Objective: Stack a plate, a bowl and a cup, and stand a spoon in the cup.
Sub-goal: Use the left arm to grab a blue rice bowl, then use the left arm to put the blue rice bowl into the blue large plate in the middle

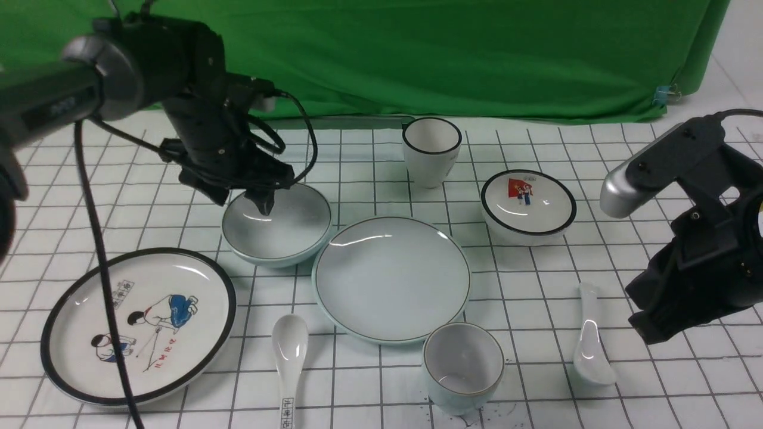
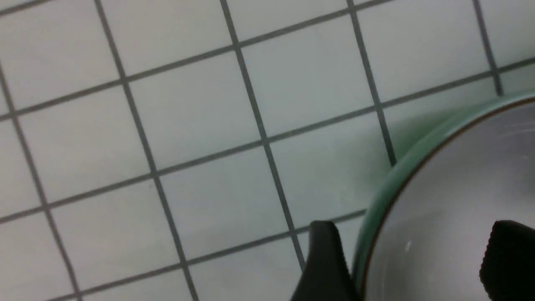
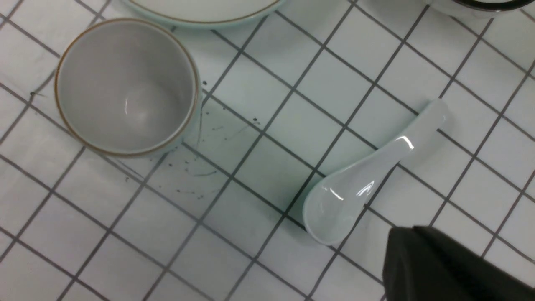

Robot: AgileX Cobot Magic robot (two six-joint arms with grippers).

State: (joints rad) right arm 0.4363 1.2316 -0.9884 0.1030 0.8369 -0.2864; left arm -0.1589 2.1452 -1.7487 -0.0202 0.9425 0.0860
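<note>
Across the grid-lined white tabletop (image 1: 369, 387), green cloth (image 1: 381, 59) hangs at twelve. Around the plate (image 1: 391, 280), the bowl (image 1: 277, 223) lies at ten, the cup (image 1: 463, 366) at five, the spoon (image 1: 591, 345) towards four. The left claw (image 2: 413, 246) gapes astride the bowl's rim; the right claw (image 3: 422, 234) is closed.

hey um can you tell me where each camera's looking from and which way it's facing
Front view: between the two arms, facing forward over the table; both arms show.
Left wrist view: on the left arm, facing down at the bowl's rim; the tool's two dark fingers show.
Right wrist view: on the right arm, facing down at the cup and spoon; its dark tool tip shows.
Front and left wrist share the bowl.
</note>
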